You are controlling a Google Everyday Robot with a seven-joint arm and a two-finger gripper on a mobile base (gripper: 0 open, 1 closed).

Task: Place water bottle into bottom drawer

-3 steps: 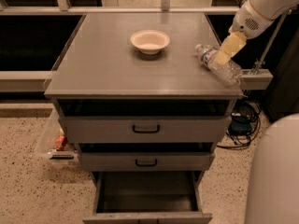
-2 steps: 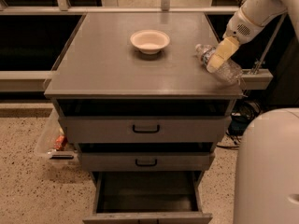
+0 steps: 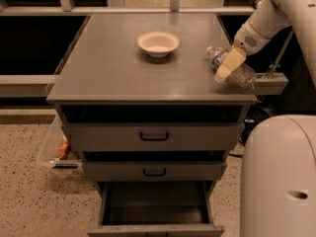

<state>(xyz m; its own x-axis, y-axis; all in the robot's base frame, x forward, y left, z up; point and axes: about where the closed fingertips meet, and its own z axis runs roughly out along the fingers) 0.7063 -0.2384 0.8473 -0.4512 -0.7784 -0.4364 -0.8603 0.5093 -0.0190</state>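
Item, far left on the speckled floor: a clear plastic container (image 3: 58, 149) with something red-orange inside, lying just beside the cabinet's lower left side. Item, centre: grey metal cabinet with a flat top (image 3: 118, 73), seen from in front and above. On that top, towards the back and near the middle, one pale shallow bowl (image 3: 158, 43), upright, well apart from everything else there. Below the top, three drawers stacked. Top drawer (image 3: 153, 136): shallow, black handle, pulled out slightly. Middle drawer (image 3: 154, 171): shallow, black handle, likewise only a little forward. Bottom drawer (image 3: 155, 206): the lowest and deepest, drawn well out towards the camera, its dark grey interior in plain view with nothing seen lying in it. Item, right side of the cabinet top: the water bottle (image 3: 243, 76), clear crinkled plastic with a white cap, lying on its side near the right front corner, cap end towards the bowl and base end at the top's right edge; it is on the cabinet top and not in any drawer. Item, directly over the bottle: the gripper (image 3: 224, 69), tan-tipped, lowered onto the bottle's middle and covering part of it; whether it grips the bottle or merely rests against it cannot be told. Behind it the white arm (image 3: 261, 23) slants up and away to the upper right corner. Item, lower right: the robot's rounded white body (image 3: 279, 177), beside the cabinet.
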